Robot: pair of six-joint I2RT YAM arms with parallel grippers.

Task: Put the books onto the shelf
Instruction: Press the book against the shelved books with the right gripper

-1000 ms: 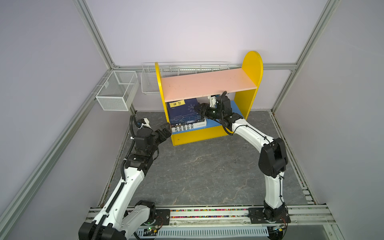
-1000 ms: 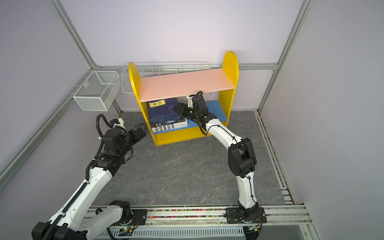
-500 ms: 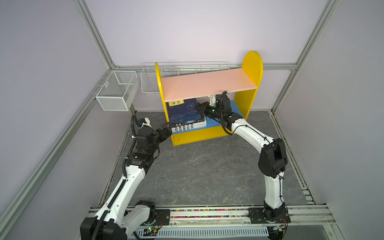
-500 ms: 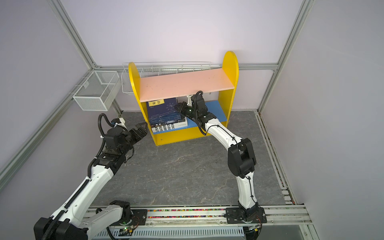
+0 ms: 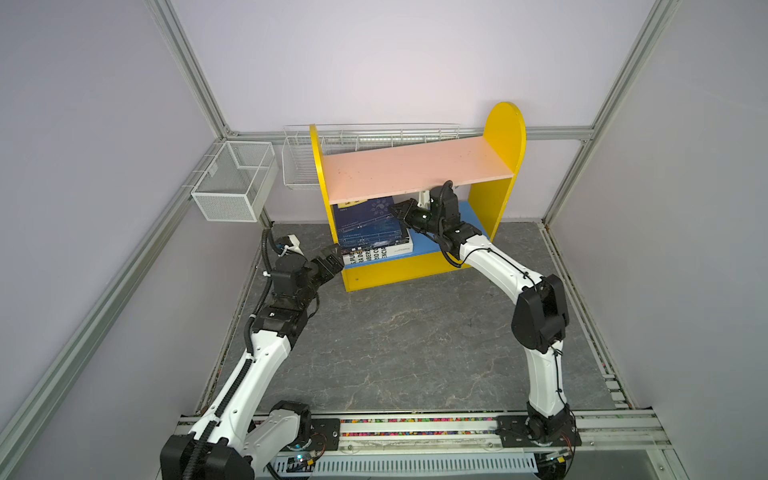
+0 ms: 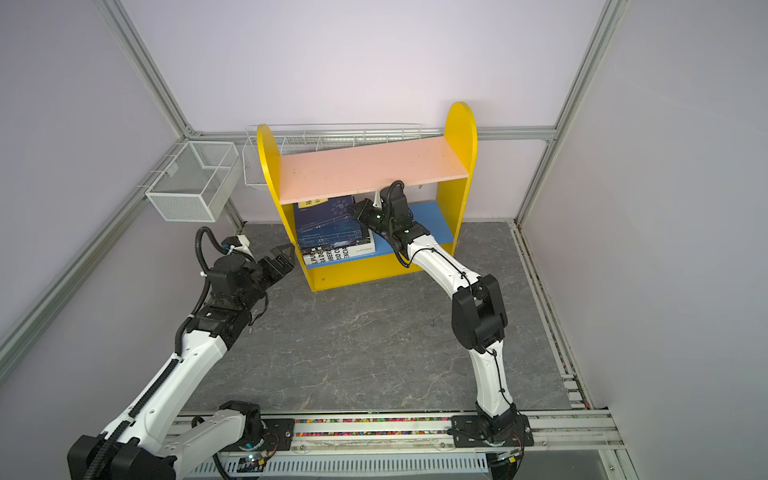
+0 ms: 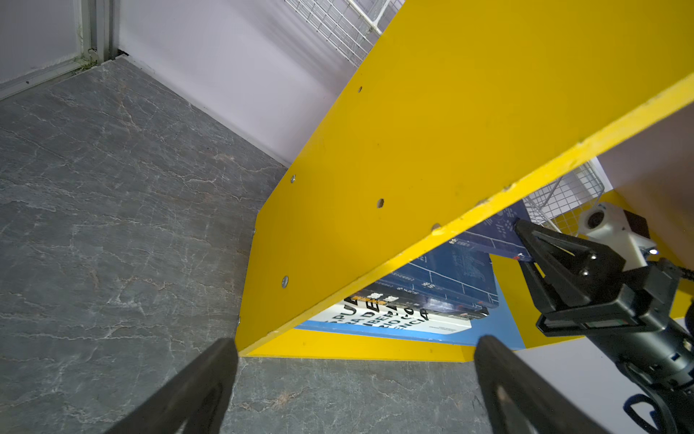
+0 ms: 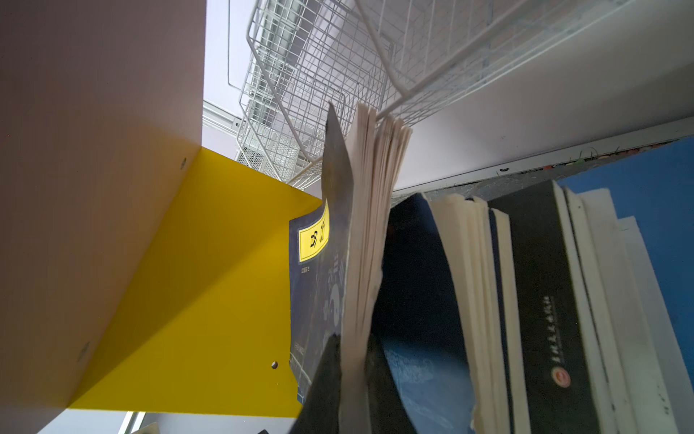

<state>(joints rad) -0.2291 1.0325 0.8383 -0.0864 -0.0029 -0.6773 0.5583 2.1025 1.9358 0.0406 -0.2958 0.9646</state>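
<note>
Right gripper (image 8: 353,379) had closed within the last second, from part-open to pinched on the page edge of the top navy blue paperback with a yellow title label (image 8: 317,263). That edge stood clear of the books below. Judged: a re-seating of a book already shelved, not a fresh delivery.

Stack lay on the blue lower board (image 5: 471,214) of the yellow-sided, pink-topped shelf (image 5: 415,166), against its left side, with the thick white paperback with black lettering (image 5: 376,252) lowest. Left gripper (image 7: 353,390) gaped wide, empty, just outside the shelf.
</note>
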